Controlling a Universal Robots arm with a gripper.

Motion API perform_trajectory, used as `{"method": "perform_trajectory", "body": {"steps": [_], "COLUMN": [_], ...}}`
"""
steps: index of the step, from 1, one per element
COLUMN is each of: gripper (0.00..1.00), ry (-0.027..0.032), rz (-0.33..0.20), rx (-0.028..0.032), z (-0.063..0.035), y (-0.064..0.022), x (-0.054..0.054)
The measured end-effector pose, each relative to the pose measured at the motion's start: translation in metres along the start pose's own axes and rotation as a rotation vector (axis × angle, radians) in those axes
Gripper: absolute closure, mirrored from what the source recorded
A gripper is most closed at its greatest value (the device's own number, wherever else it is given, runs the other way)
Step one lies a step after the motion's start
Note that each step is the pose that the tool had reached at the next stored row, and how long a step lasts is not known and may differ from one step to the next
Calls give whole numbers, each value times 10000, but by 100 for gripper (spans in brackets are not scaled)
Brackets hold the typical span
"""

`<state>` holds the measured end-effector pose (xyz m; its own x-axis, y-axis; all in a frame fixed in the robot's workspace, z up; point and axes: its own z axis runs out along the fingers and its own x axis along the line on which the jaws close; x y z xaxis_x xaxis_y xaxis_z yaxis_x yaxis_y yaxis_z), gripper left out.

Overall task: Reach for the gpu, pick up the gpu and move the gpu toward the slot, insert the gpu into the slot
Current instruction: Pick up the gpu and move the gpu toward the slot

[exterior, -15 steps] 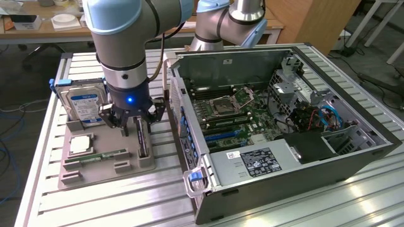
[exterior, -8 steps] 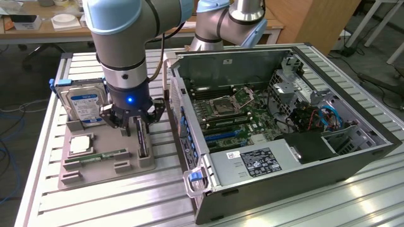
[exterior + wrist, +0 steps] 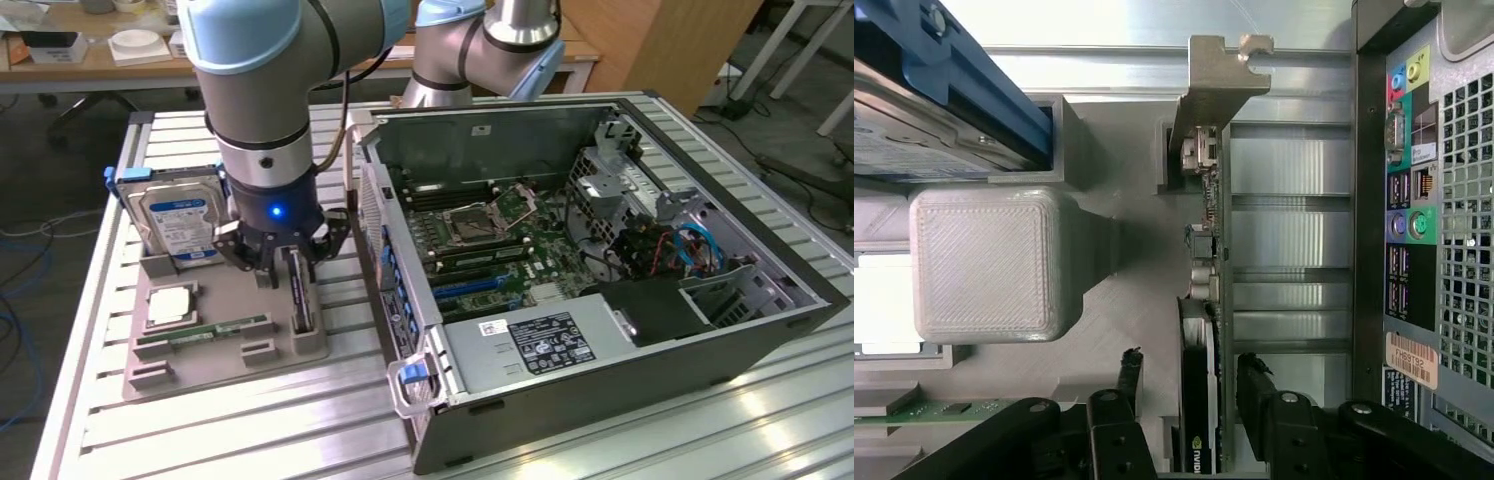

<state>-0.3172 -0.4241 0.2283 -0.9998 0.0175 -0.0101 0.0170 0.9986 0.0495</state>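
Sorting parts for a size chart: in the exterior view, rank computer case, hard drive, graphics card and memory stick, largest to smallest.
1. computer case
2. hard drive
3 and 4, unsure: the graphics card stands edge-on between the fingers of the gripper, looking about as slim as the memory stick.

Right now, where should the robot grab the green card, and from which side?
Probably from straight above, by the upper long edge of the gpu: it stands on edge in the gray holder, so its two flat faces are free for the pincer.
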Motion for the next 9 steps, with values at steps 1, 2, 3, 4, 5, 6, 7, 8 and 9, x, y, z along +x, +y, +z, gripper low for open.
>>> {"method": "perform_trajectory", "body": {"steps": [1, 2, 3, 4, 5, 6, 7, 8, 9], "gripper": [51, 58, 58, 58, 58, 59, 59, 59, 67], "ry": [0, -1, 0, 0, 0, 0, 0, 0, -1], "rz": [0, 0, -1, 0, 0, -1, 0, 0, -1], "rx": [0, -1, 0, -1, 0, 0, 0, 0, -1], "z": [0, 0, 0, 0, 0, 1, 1, 1, 2], "y": [0, 0, 0, 0, 0, 0, 0, 0, 0], "x": [0, 0, 0, 0, -1, -1, 0, 0, -1]}}
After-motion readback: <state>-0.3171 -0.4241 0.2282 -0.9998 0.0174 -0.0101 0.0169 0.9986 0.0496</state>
